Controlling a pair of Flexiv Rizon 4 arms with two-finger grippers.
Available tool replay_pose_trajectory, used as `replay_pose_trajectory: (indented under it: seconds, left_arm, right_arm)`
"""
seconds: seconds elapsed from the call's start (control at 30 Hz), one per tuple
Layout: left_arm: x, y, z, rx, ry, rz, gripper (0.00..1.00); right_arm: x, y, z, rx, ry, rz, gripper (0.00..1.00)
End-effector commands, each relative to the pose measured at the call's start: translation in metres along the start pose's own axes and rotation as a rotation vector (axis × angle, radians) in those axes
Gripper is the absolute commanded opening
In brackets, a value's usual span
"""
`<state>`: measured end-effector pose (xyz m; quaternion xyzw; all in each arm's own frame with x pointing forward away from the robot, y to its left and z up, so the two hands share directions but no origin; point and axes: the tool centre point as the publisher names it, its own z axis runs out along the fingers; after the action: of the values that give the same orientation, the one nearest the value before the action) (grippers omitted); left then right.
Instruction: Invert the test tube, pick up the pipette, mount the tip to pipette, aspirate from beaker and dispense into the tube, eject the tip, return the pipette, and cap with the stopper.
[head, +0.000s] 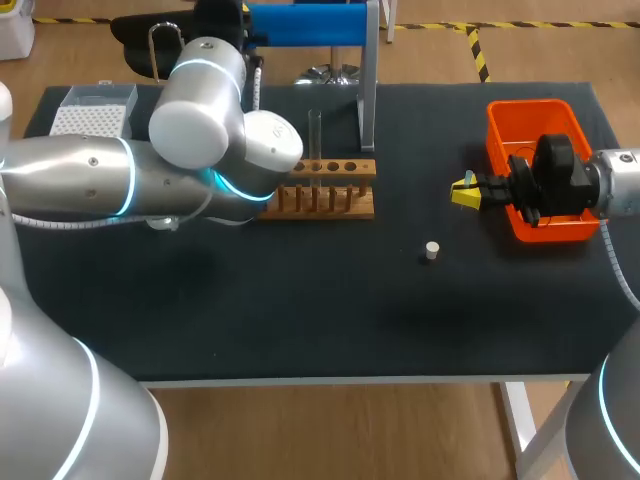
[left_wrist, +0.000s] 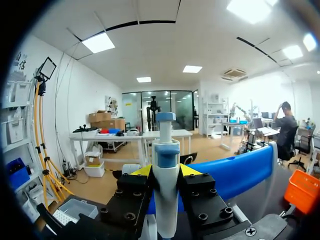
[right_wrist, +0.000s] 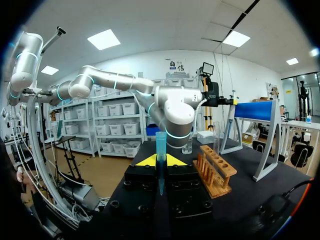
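Rack (head: 325, 190) centre, stopper (head: 431, 251) before it rightward, bin (head: 535, 165) far right, likely tip box (head: 93, 110) far left.

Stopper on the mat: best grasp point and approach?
Pinch the stopper across its round sides, coming straight down from above. It looks like a short plug standing alone on the table, nothing touching it, so fingers should fit either side. The right end effector is nearest, but it holds a pipette tip now.

Head camera looks down on the table (head: 300, 310) from above, behind. Left wrist camera sits close along its pipette (left_wrist: 166, 190); right wrist's faces the tube rack (right_wrist: 217, 175), shared overhead.
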<state>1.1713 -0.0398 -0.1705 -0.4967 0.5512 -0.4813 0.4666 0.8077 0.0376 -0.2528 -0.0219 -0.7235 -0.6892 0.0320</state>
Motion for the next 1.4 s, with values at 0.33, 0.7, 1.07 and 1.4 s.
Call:
replay_pose_trajectory:
  seconds: [0.33,0.7,1.07,1.4]
  left_arm:
    - [0.009,-0.037,-0.035,0.021,0.234,0.048,0.0]
    - [0.014,-0.066,-0.083,-0.019,0.644,0.041,0.0]
    - [0.014,-0.066,-0.083,-0.019,0.644,0.041,0.0]
    - [0.014,-0.069,-0.102,0.031,0.685,0.04,0.0]
  right_arm:
    - [0.001,0.0,0.0,0.001,-0.001,-0.001,0.0]
    - [0.001,0.0,0.0,0.001,-0.001,-0.001,0.0]
    - [0.001,0.0,0.0,0.001,-0.001,-0.001,0.0]
    - [0.001,0.0,0.0,0.001,-0.001,-0.001,0.0]
